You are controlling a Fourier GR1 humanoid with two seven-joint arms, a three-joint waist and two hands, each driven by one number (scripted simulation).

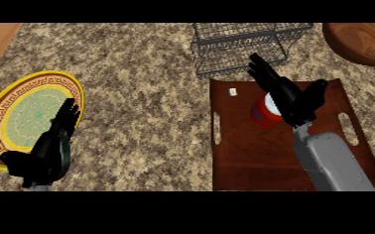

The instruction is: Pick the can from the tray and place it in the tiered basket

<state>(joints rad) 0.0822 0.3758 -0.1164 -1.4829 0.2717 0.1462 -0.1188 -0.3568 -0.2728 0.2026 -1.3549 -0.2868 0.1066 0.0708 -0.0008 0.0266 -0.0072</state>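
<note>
A red can (264,113) with a pale top stands upright on the dark brown tray (249,158) at the right. My right hand (287,97) hovers just over the can and hides part of its top. Its fingers are straight and point up-left toward the basket, the thumb spread to the right. The black wire tiered basket (242,47) stands right behind the tray's far edge. My left hand (50,146) rests open at the lower left, over the edge of a plate.
A yellow-rimmed green plate (29,106) lies at the left. A small white bit (233,92) sits on the tray's far left part. A wooden bowl (355,39) shows at the top right corner. Speckled counter (139,89) spans between plate and tray.
</note>
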